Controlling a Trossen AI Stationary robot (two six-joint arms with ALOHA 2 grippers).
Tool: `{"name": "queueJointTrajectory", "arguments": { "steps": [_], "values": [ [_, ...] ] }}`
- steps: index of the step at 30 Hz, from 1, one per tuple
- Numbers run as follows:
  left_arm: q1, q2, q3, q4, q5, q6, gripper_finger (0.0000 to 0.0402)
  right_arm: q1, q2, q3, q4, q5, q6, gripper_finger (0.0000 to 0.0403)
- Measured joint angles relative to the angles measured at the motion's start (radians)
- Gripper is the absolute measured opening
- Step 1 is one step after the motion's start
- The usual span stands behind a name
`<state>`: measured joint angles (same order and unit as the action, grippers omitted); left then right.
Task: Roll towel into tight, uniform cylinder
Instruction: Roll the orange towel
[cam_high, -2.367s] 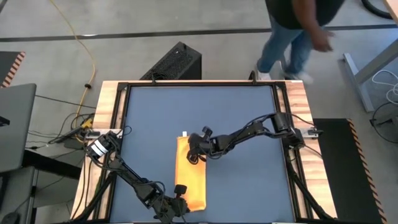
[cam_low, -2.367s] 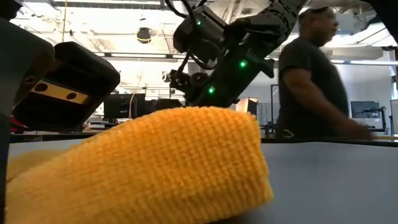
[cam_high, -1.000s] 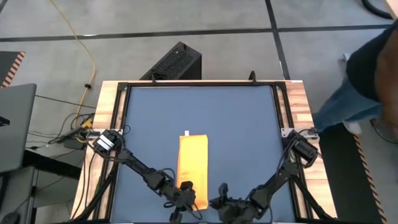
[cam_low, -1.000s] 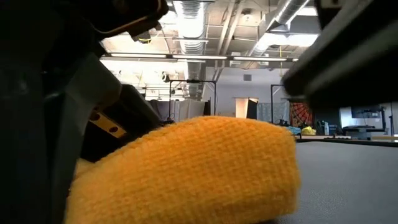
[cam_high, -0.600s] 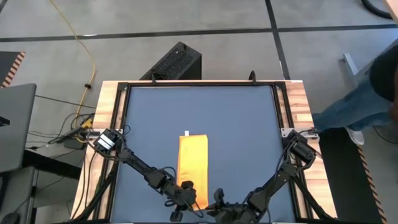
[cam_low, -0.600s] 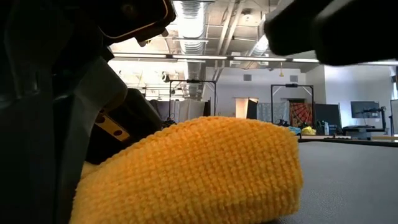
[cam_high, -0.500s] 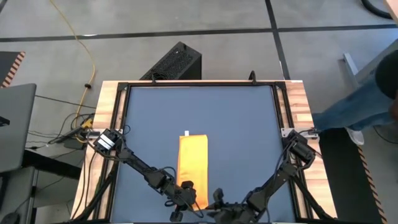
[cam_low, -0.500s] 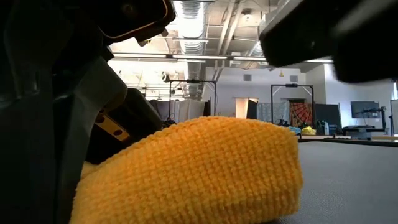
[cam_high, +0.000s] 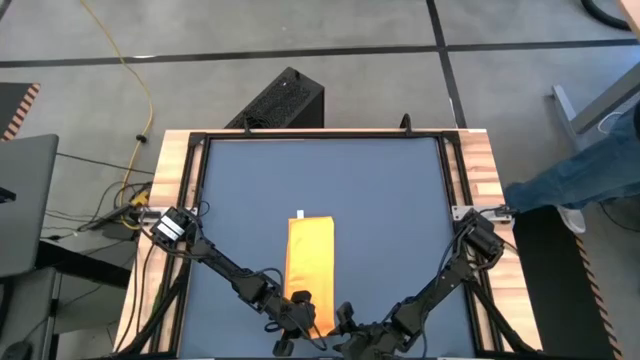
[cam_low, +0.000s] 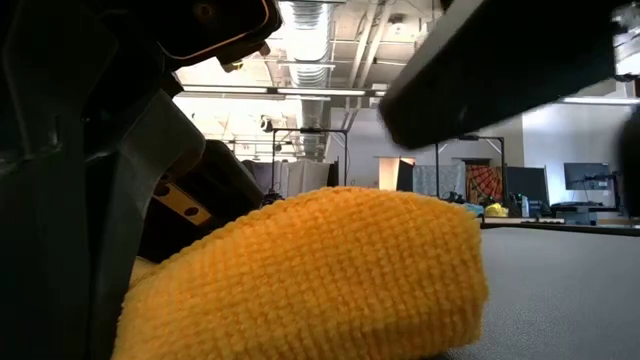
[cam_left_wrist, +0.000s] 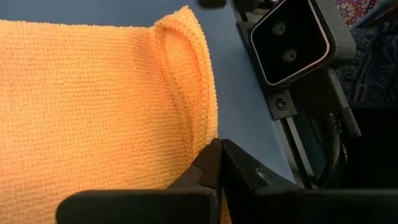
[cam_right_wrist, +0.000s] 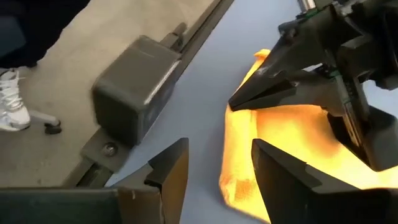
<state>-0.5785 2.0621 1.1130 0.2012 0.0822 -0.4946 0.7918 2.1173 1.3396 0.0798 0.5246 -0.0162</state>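
While left gripper (cam_left_wrist: 217, 163) jaws pinch towel (cam_high: 309, 262) corner, right gripper (cam_right_wrist: 217, 167) jaws gape.

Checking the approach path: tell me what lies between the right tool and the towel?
Only bare blue mat: the right wrist view shows the open right tool just short of the towel, whose near edge the shut left tool pinches.

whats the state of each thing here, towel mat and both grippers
towel: flat on the mat as a long folded strip, not rolled, white tag at its far end
mat: lying flat, covering the table
left gripper: shut, pinching the towel's near corner
right gripper: open, just beside the towel's near end, holding nothing
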Motion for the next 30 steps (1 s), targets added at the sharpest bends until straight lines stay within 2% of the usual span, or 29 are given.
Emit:
{"name": "queueJointTrajectory", "arguments": {
  "steps": [13,17,24,30],
  "values": [
    [0.001,-0.001,0.0,0.01,0.007,0.013,0.0,-0.027,0.064,0.0,0.008,-0.003,0.032,0.0166],
    [0.001,-0.009,0.0,0.01,0.006,0.021,0.0,-0.029,0.064,0.0,0.0,-0.004,0.109,0.0137],
    [0.001,-0.019,0.0,0.019,0.002,0.029,0.0,-0.042,0.064,0.0,-0.02,-0.02,0.267,0.0055],
    [0.001,-0.019,0.0,0.02,0.002,0.029,0.0,-0.042,0.063,0.0,-0.022,-0.026,0.306,0.0041]
  ]
}}
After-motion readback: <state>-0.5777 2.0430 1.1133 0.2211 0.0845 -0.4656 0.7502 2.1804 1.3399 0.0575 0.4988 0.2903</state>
